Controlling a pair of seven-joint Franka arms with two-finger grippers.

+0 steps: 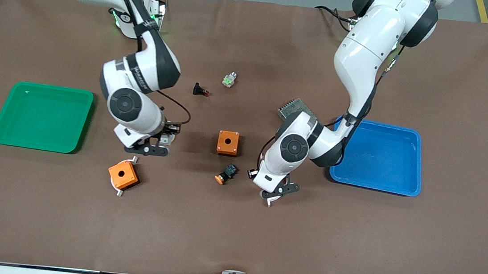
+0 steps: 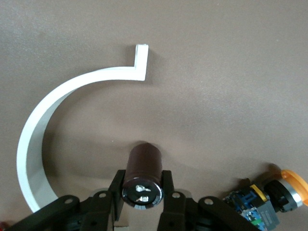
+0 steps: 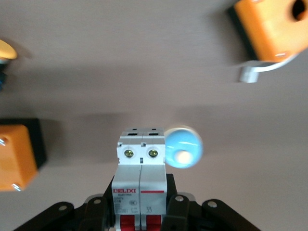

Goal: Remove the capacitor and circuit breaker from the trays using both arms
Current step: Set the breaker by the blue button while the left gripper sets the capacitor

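1. Lowest in the front view, the left tool pinches the capacitor low over bare desk, clear of the blue tray.
2. Right tool pinches the circuit breaker over the desk, clear of the green tray.
3. Both parts look ready for setting down: lower, then release.

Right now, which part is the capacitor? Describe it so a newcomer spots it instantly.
Start at the blue tray; the left gripper is over bare mat beside it, toward the table's middle. The capacitor is pinched between its fingers: a small dark cylinder with two metal terminals, unlike the orange-capped button lying nearby.
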